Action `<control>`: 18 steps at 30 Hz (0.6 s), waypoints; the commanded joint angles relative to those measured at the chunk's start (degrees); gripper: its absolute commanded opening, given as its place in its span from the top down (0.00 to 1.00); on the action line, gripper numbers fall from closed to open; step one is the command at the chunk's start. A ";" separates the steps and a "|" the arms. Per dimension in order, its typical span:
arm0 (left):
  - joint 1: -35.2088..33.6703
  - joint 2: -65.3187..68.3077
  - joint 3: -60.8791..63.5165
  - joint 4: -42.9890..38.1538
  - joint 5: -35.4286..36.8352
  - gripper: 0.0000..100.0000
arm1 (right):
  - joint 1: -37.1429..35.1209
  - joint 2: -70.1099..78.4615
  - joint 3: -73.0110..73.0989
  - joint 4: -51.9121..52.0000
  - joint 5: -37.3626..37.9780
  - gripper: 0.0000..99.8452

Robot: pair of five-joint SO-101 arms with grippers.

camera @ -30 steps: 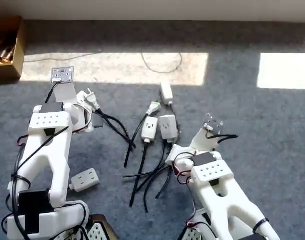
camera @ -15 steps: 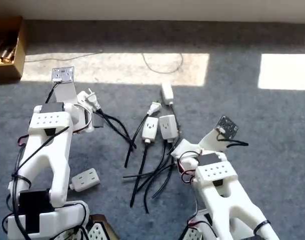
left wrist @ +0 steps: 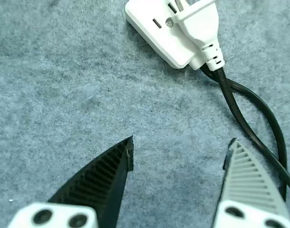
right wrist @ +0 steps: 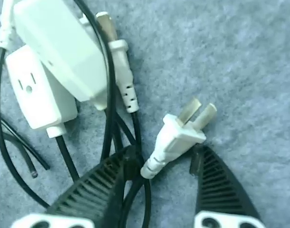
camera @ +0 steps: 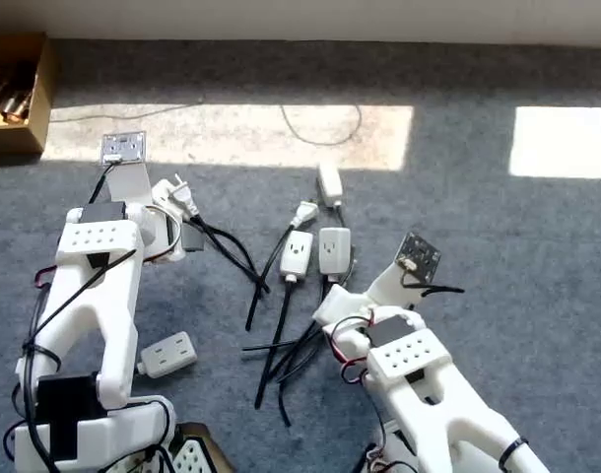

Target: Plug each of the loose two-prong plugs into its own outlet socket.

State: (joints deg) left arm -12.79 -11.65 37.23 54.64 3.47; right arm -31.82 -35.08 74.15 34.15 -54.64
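The left jaws stand wide open over bare carpet (left wrist: 78,95) and hold nothing. Just beyond them lies a white socket (left wrist: 157,33) with the first plug (left wrist: 197,21) resting across it. Its prongs are out in the open, and its black cord (left wrist: 252,118) curves away past the grey finger.

The right jaws are closing, one to each side of the second plug (right wrist: 176,137), which lies flat on the carpet with its bare prongs pointing away from the arm. The jaws are not closed on it. Beyond it are two more white sockets, one showing its slots (right wrist: 33,92) and the other (right wrist: 59,52) partly over it. A third plug (right wrist: 120,59) lies against them among black cords.

From above, this cluster sits mid-floor just far of the right arm. A lone socket (camera: 167,355) lies near left, beside the left arm.
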 commanded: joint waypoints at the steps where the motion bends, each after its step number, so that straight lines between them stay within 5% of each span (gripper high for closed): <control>1: -0.04 -1.98 -0.22 -0.70 0.26 0.69 | -2.07 0.75 1.19 -0.84 -1.32 0.89; 3: -0.04 -1.98 -0.22 -0.70 0.26 0.69 | -1.98 0.66 1.01 -0.84 -1.32 0.97; 13: -0.04 -1.98 0.57 -0.79 0.26 0.69 | 4.09 0.13 1.01 -0.84 0.70 0.99; 15: -0.04 -1.98 0.75 -1.49 0.26 0.69 | 7.69 0.13 0.92 -0.84 13.01 0.99; 18: -0.04 -1.89 0.84 -1.93 0.26 0.69 | 13.49 0.04 -0.66 2.15 44.04 0.99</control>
State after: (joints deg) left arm -12.79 -11.65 38.37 53.76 3.47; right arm -24.00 -34.64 75.65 34.15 -40.22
